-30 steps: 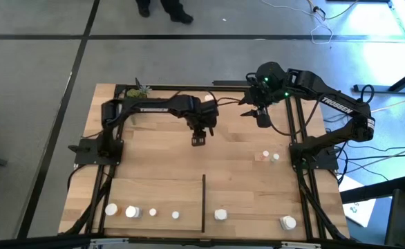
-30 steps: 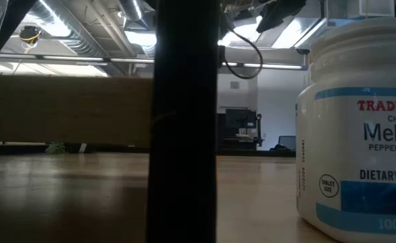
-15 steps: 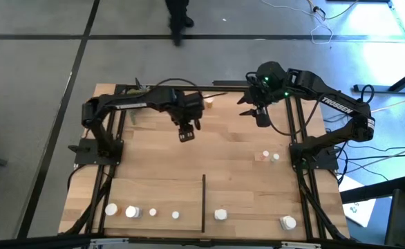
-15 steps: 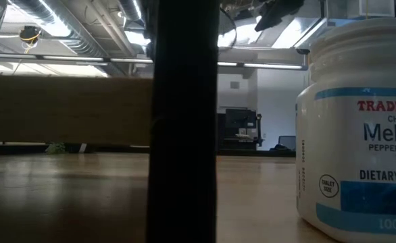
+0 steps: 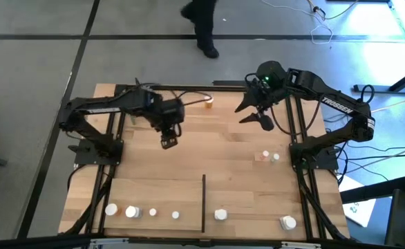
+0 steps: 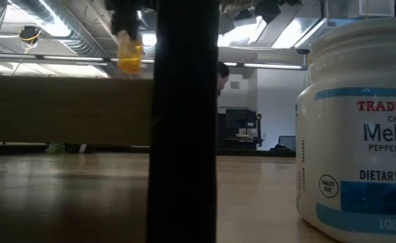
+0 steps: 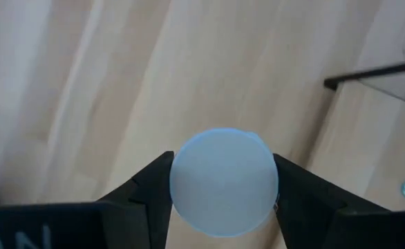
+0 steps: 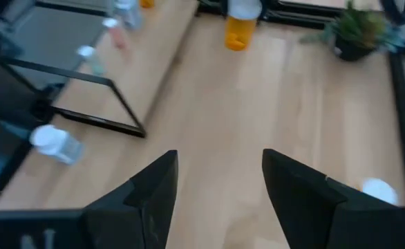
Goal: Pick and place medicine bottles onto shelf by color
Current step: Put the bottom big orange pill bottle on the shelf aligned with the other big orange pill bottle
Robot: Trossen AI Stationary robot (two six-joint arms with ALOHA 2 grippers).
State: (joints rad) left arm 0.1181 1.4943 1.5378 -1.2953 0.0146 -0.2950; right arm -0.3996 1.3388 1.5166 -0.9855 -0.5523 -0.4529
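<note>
My left gripper (image 5: 168, 142) hangs over the left half of the wooden shelf (image 5: 230, 180), shut on an orange medicine bottle (image 6: 129, 58) with a white cap (image 7: 223, 181). My right gripper (image 5: 248, 115) stands open in the air at the far right, nothing between its fingers (image 8: 220, 173). Another orange bottle (image 5: 208, 104) stands by the far rail. Two small bottles (image 5: 267, 157) stand at the right. Along the near edge stand several white-capped bottles (image 5: 142, 212) left of the black divider strip (image 5: 203, 204) and two (image 5: 220, 214) right of it. My left gripper pinches the bottle's white cap (image 7: 183, 188) between its two fingers, one on each side. The fingers come from above, pointing steeply down. The bottle hangs upright below them, its orange body (image 6: 130, 62) lifted clear of the shelf.
A small green potted plant (image 5: 140, 88) sits at the far left corner. Black rails (image 5: 303, 180) edge the board. In the low view a big white bottle (image 6: 360, 128) stands close by on the right. A person (image 5: 204, 21) walks beyond the far edge.
My left gripper has carried the orange bottle toward the table's left edge and upward, rolling about its own axis; the bottle has come into the top of the low view. My right gripper has turned in place. The person beyond the table has walked rightward.
</note>
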